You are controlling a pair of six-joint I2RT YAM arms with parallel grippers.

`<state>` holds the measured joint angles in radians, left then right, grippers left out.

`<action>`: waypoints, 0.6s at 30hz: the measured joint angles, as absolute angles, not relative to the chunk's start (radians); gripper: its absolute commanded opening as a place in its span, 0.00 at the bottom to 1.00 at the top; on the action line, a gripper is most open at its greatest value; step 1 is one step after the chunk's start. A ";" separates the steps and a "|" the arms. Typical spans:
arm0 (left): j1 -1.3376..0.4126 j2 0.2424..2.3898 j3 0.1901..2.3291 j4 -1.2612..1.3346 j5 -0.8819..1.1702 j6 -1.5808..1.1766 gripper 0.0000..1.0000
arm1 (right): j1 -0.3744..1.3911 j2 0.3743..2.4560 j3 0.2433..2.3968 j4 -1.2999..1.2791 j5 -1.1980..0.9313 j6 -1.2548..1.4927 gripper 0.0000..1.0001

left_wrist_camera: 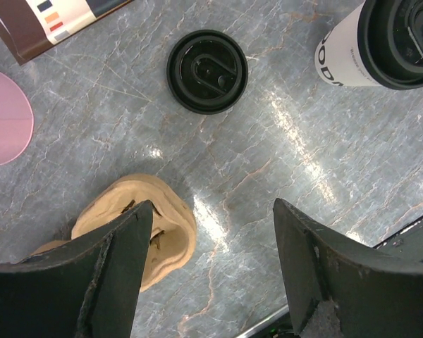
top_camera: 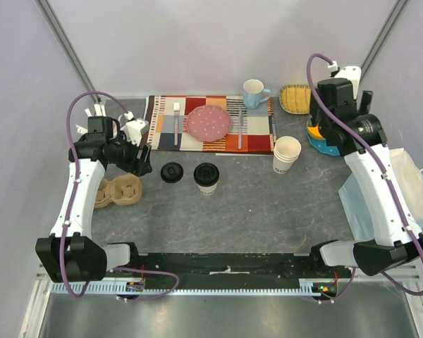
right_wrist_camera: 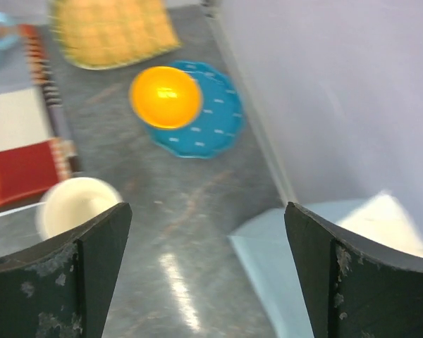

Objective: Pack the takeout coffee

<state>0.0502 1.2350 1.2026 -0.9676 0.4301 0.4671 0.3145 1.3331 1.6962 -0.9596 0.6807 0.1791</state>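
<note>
The takeout coffee cup (top_camera: 206, 177), cream-white with a black lid on it, stands upright on the grey table; it also shows at the top right of the left wrist view (left_wrist_camera: 381, 42). A second black lid (top_camera: 172, 172) lies loose to its left and shows in the left wrist view (left_wrist_camera: 206, 71). My left gripper (top_camera: 139, 167) is open and empty (left_wrist_camera: 211, 239), hovering low beside a tan pulp cup carrier (top_camera: 118, 190), short of the loose lid. My right gripper (right_wrist_camera: 208, 232) is open and empty at the far right, high up near a blue plate.
A stack of lidless cream cups (top_camera: 287, 153) stands right of the placemat (top_camera: 211, 125), which holds a pink plate, cutlery and a blue mug (top_camera: 254, 93). A blue plate with an orange bowl on it and a light blue bag (top_camera: 409, 183) lie at the right.
</note>
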 measured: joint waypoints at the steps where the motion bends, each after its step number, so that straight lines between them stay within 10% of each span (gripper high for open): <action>1: 0.050 1.240 1.209 -0.965 0.434 0.464 0.76 | 0.295 1.335 1.711 -0.994 0.715 0.171 0.98; 18: -0.074 1.264 1.224 -0.955 0.444 0.455 0.76 | 0.099 1.287 1.467 -1.226 0.888 0.143 0.98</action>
